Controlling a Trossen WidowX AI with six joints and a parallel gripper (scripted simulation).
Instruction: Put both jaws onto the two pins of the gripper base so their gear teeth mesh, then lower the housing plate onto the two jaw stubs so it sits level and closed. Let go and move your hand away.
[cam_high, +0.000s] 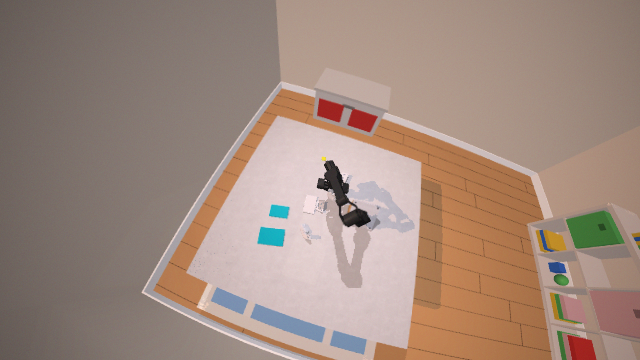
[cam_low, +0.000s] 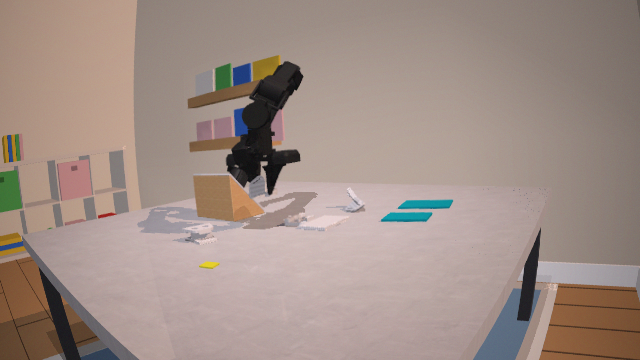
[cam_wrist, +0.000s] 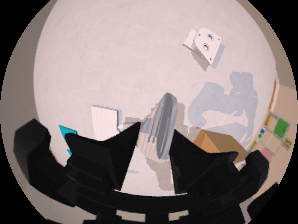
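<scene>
My gripper (cam_low: 256, 187) (cam_wrist: 156, 127) is shut on a grey ribbed jaw (cam_wrist: 165, 125), held upright above the table. A flat white plate (cam_high: 309, 204) (cam_low: 325, 223) (cam_wrist: 105, 121) lies low with grey parts beside it, seemingly the gripper base. Its pins cannot be made out; the held jaw partly hides this area in the wrist view. Another pale jaw-like piece (cam_high: 307, 232) (cam_low: 354, 201) stands tilted on the table, apart from the base. A white plate with two round holes (cam_wrist: 208, 41) (cam_low: 200, 228), apparently the housing plate, rests raised on a small support, partly hidden overhead.
A wooden wedge block (cam_low: 212, 197) (cam_wrist: 220, 145) stands close to the gripper. Two teal squares (cam_high: 279, 211) (cam_high: 271, 236) (cam_low: 426, 204) (cam_low: 407, 217) lie beyond the base. A small yellow square (cam_high: 323, 158) (cam_low: 209, 265) lies past the housing plate.
</scene>
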